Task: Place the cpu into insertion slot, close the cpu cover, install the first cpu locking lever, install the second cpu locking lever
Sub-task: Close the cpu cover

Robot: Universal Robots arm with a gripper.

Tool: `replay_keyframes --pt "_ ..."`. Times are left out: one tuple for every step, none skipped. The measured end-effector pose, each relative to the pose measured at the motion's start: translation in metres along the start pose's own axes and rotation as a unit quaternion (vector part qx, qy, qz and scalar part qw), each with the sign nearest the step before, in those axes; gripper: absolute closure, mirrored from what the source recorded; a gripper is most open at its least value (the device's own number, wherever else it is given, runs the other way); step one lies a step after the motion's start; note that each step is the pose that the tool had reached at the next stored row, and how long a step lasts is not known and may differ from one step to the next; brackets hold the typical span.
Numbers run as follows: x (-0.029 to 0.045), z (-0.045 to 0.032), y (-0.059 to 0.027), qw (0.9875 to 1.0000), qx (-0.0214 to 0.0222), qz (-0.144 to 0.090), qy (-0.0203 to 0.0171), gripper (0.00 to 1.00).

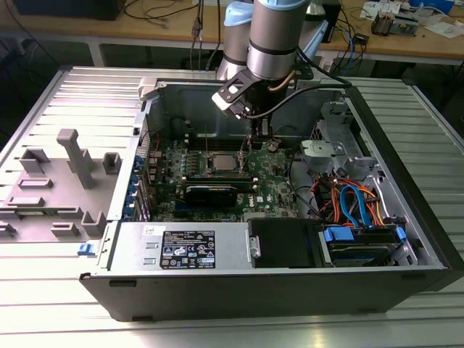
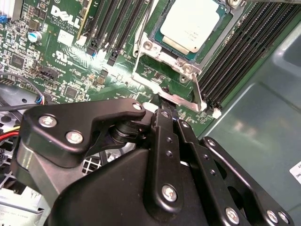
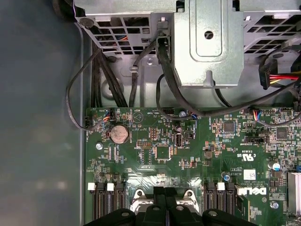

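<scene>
The cpu [image 2: 190, 23] lies flat in the insertion slot [image 2: 141, 70], its silver top up; in the exterior view the cpu [image 1: 220, 162] sits mid-board. The cpu cover [image 2: 164, 54] frames it and looks flat over the chip. A thin silver locking lever [image 2: 198, 89] runs along one side of the socket and ends in a flat handle just in front of my gripper [image 2: 164, 107]. The black fingers [image 3: 158, 202] are pressed together, shut, with nothing visibly between them. In the exterior view the gripper [image 1: 251, 145] hangs low over the green motherboard [image 1: 275, 181], just to the right of the socket.
Black memory slots [image 2: 235, 52] flank the socket on both sides. A long black card [image 1: 210, 193] lies in front of the socket. Metal drive cages [image 3: 207, 42] and cable bundles [image 1: 348, 203] fill the exterior view's right part of the case. A grey fixture [image 1: 65, 181] stands outside on the left.
</scene>
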State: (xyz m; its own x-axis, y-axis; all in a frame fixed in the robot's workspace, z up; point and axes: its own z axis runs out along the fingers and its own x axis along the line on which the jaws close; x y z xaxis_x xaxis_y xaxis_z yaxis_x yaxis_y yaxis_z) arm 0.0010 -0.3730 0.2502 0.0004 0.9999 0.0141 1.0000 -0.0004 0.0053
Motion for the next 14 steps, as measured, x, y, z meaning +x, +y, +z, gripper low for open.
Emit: replay_keyframes --pt "0.0 0.0 -0.0005 1.0 0.0 0.0 0.0 0.89" --pt "0.0 0.0 -0.001 1.0 0.0 0.0 0.0 0.89" --pt "0.0 0.0 -0.0015 1.0 0.0 0.0 0.0 0.89" --pt "0.0 0.0 -0.0019 1.0 0.0 0.0 0.0 0.89" --pt "0.0 0.0 -0.0021 1.0 0.0 0.0 0.0 0.89" --pt "0.0 0.0 -0.0022 1.0 0.0 0.0 0.0 0.89" --pt "0.0 0.0 -0.0023 1.0 0.0 0.0 0.0 0.89" --pt "0.0 0.0 -0.0023 1.0 0.0 0.0 0.0 0.89" --pt "0.0 0.0 -0.0024 1.0 0.0 0.0 0.0 0.89" --pt "-0.0001 0.0 -0.0024 1.0 0.0 0.0 0.0 0.89" --pt "-0.0001 0.0 -0.0026 1.0 0.0 0.0 0.0 0.89" --pt "-0.0001 0.0 -0.0032 1.0 0.0 0.0 0.0 0.89" --pt "-0.0001 0.0 -0.0042 1.0 0.0 0.0 0.0 0.89" --pt "0.0 0.0 -0.0061 1.0 0.0 0.0 0.0 0.89"
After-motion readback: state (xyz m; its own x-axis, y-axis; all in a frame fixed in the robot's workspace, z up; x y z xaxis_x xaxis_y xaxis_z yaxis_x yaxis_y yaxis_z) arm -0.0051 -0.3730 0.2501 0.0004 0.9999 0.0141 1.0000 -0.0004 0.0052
